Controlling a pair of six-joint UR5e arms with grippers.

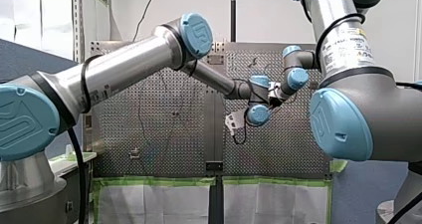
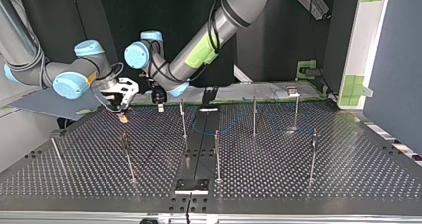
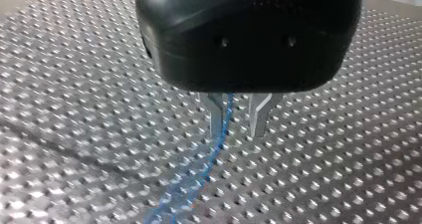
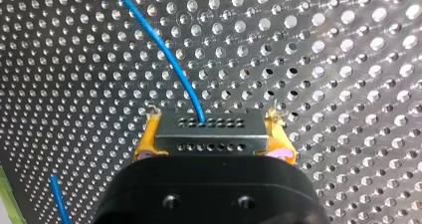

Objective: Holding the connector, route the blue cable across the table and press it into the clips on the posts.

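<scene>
My right end effector (image 4: 215, 137) clamps the connector (image 4: 209, 129) between yellow pads, near the desk's (image 2: 348, 169) far edge at the top view's left. The blue cable (image 4: 166, 52) leaves the connector's face and curves away. At my left end effector (image 3: 238, 122) the metal fingers stand narrowly apart, the cable between them. The posts (image 2: 254, 115) stand well apart, with open desk around them.

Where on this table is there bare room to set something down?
In the top view, bare table lies between the middle post and right post, and past it. Crowded: far left around my right gripper and left gripper, and along the blue cable.
</scene>
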